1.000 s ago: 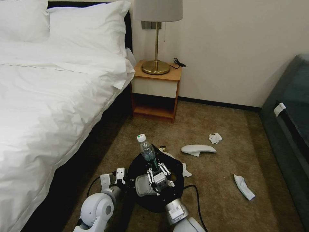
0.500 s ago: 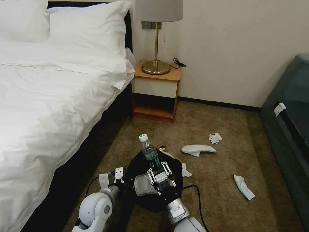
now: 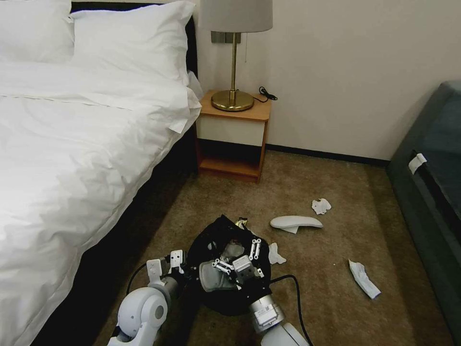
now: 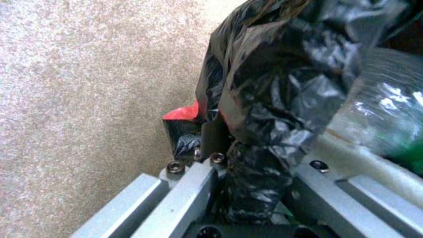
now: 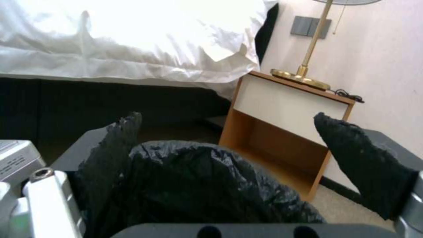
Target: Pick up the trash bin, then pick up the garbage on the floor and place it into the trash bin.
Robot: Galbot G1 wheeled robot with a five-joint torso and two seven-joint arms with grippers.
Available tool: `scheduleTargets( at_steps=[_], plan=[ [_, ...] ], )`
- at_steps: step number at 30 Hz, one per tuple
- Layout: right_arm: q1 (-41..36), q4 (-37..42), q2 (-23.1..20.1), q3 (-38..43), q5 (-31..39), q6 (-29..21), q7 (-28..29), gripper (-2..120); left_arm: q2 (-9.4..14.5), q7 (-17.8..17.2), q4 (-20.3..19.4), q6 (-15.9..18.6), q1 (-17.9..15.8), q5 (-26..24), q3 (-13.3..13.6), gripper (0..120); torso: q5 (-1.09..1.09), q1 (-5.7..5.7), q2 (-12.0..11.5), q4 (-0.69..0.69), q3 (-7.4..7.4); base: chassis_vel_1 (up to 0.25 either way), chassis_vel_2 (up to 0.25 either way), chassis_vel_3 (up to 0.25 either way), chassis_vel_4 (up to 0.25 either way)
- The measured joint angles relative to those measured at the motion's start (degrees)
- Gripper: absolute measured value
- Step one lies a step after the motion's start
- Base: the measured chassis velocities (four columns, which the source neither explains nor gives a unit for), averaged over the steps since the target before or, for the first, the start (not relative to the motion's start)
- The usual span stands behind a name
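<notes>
The trash bin (image 3: 218, 300), lined with a crinkly black bag (image 4: 282, 76), stands on the carpet in front of me. My left gripper (image 3: 165, 263) is shut on its rim (image 4: 253, 185). My right gripper (image 3: 235, 253) hovers open over the bin's mouth, its black pads (image 5: 117, 145) spread with nothing between them. Inside the bin lie a white slipper (image 3: 208, 277) and a clear plastic bottle (image 4: 388, 105). On the floor to the right are another white slipper (image 3: 295, 222), crumpled tissues (image 3: 321, 205) (image 3: 364, 278) (image 3: 276, 253) and a gold wrapper (image 3: 241, 222) at the bin's far edge.
A bed (image 3: 72, 144) with white linen runs along the left. A wooden nightstand (image 3: 233, 139) with a brass lamp (image 3: 233, 57) stands by the wall. A dark sofa (image 3: 432, 192) lines the right. Something red (image 4: 183, 114) shows under the bag's edge.
My right gripper held the plastic bottle upright above the bin; it has opened, and the bottle has dropped inside. The left gripper has kept its hold on the rim.
</notes>
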Motion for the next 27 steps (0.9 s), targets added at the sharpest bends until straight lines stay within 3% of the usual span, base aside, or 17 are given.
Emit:
scheduleTargets(
  at_steps=[27],
  plan=[
    [2.29, 3.88, -1.48, 2.61, 1.97, -1.75, -0.60, 100, 0.43, -0.04, 1.41, -0.02, -0.24, 0.29, 0.05, 0, 0.01, 0.00, 0.00, 0.00, 0.00, 0.000, 0.000, 0.000, 0.000]
  ],
)
